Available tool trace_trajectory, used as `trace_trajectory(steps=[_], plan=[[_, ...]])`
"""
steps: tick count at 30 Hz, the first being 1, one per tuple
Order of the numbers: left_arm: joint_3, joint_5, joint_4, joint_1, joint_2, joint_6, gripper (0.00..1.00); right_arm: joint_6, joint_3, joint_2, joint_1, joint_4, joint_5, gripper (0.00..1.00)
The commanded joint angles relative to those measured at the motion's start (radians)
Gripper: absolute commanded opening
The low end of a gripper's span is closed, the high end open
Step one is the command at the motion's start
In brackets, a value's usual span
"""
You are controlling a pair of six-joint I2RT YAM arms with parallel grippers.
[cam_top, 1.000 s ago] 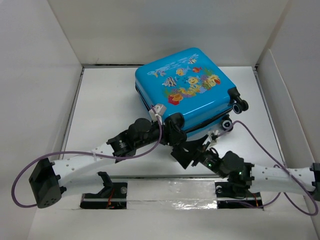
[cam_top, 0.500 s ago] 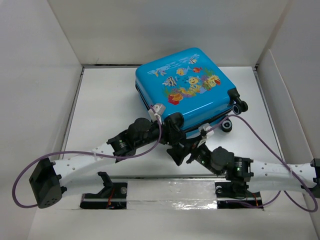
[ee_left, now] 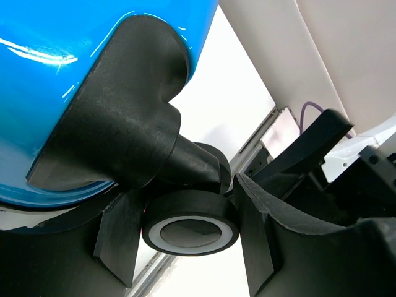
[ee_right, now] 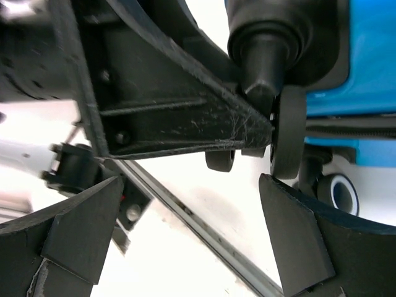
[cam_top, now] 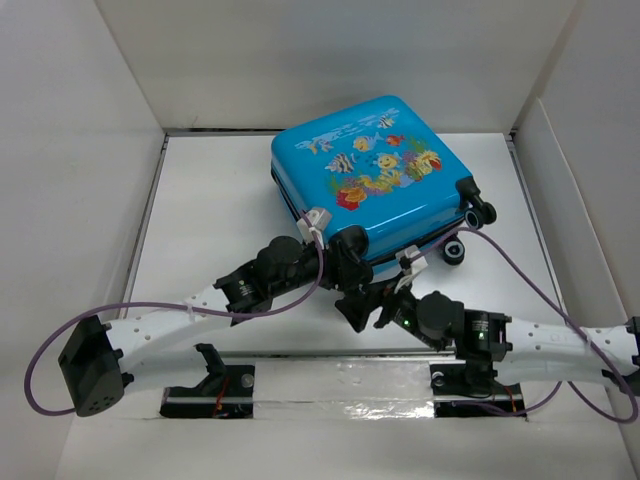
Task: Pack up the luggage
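Left wrist: left pincer (ee_left: 185, 213) pinches black wheel (ee_left: 190, 232) of bright-blue hard-shell suitcase (ee_left: 37, 74); wide-open, empty right pincer (ee_right: 189, 198) nearby could knock it loose.

Robot test cell, lab-like.
A white table (cam_top: 215, 200) is walled by white panels (cam_top: 330, 60); cabled arms (cam_top: 170, 325) are bolted at the near edge.

Most of the luggage (ee_left: 37, 80) — cropped in both wrist views
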Motion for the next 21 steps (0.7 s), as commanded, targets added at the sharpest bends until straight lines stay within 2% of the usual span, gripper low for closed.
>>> trace_trajectory(steps=[1, 4, 6, 8, 12, 16, 21], plan=[[0.039, 0.124, 0.204, -0.02, -0.054, -0.015, 0.0, -0.036, 0.042, 0.045, -0.023, -0.18, 0.168, 0.98], [0.031, 0.118, 0.203, -0.02, -0.063, -0.014, 0.0, 0.018, 0.086, 0.051, -0.023, -0.306, 0.204, 0.99], [0.025, 0.113, 0.204, -0.02, -0.064, -0.014, 0.0, 0.036, 0.071, 0.025, -0.023, -0.32, 0.21, 0.98], [0.024, 0.117, 0.206, -0.02, -0.064, -0.012, 0.0, 0.007, 0.031, 0.005, -0.023, -0.235, 0.207, 0.98], [0.027, 0.121, 0.204, -0.02, -0.064, -0.009, 0.0, -0.025, 0.029, 0.017, -0.033, -0.198, 0.213, 0.98], [0.016, 0.129, 0.215, -0.02, -0.055, -0.017, 0.0, -0.135, 0.063, 0.063, -0.033, -0.069, 0.155, 0.97], [-0.01, 0.109, 0.226, -0.02, -0.054, -0.018, 0.0, -0.19, 0.086, 0.109, -0.033, 0.029, 0.081, 0.95]])
